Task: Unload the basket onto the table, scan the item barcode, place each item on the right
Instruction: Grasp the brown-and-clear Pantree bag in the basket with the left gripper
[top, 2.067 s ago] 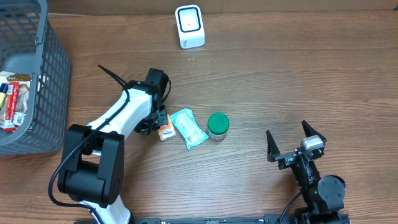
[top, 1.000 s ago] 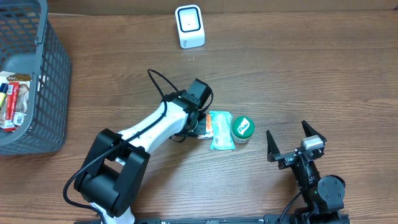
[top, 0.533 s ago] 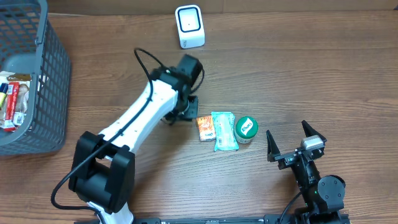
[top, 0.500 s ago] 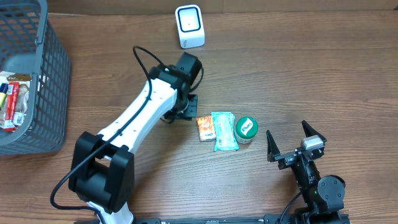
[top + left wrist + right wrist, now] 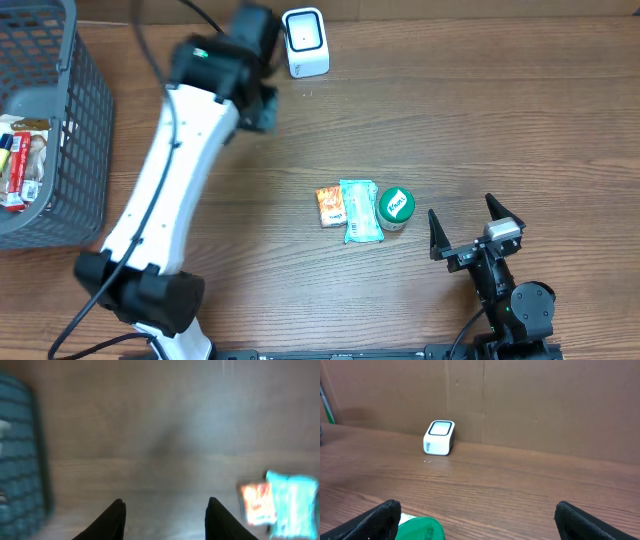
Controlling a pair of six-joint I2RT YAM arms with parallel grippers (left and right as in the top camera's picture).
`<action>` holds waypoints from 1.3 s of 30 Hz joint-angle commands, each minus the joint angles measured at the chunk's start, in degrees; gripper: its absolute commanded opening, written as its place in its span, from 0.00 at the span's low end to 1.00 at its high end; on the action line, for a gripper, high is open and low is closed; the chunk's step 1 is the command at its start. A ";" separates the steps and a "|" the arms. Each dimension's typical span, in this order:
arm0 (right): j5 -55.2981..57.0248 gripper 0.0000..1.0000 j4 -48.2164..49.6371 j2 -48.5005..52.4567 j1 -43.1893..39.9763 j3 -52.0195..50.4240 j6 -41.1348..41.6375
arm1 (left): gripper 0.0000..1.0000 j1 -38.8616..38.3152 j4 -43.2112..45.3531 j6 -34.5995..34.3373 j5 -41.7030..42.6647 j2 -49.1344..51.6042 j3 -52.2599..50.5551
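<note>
The left tool [image 5: 166, 512] is seen partly opened, with nothing between its fingers. A second ago it was nearly closed at the orange packet [image 5: 329, 206], which has since been let go. The arm has been swung up and away, empty, toward the scanner [image 5: 304, 42] at the far edge of the tabletop [image 5: 480, 120]. The packet has thus been moved nearer the right tool [image 5: 476, 232], which is held wide open and empty. The scan is judged not yet done, and a pickup from that side may be intended. The packet is left lying flat in mid-tabletop, just beside the teal pouch [image 5: 359, 210] and near the green-lidded tub [image 5: 396, 206]. Its long axis is set front to back, slightly tilted, with one short end toward the far edge. No barcode can be made out.
</note>
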 commanded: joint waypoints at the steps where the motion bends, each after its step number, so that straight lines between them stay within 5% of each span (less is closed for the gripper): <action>1: 0.09 1.00 0.28 -0.39 -0.04 -0.61 -0.02 | 0.35 3.65 -1.11 1.16 -3.76 -1.14 12.44; 5: 0.09 1.00 0.28 -0.39 -0.04 -0.61 -0.02 | 0.38 7.13 -0.09 4.22 -4.13 -1.38 23.63; 12: 0.09 1.00 0.28 -0.39 -0.04 -0.61 -0.02 | 0.45 11.63 4.87 13.27 -7.15 -1.38 28.37; 19: 0.09 1.00 0.28 -0.39 -0.04 -0.61 -0.02 | 0.56 19.39 4.44 13.51 -9.62 -1.36 28.33; 26: 0.09 1.00 0.28 -0.39 -0.04 -0.61 -0.02 | 0.56 26.82 5.33 13.51 -9.07 -0.94 28.26; 39: 0.09 1.00 0.28 -0.39 -0.04 -0.61 -0.02 | 0.61 45.55 8.00 13.64 1.68 7.28 28.26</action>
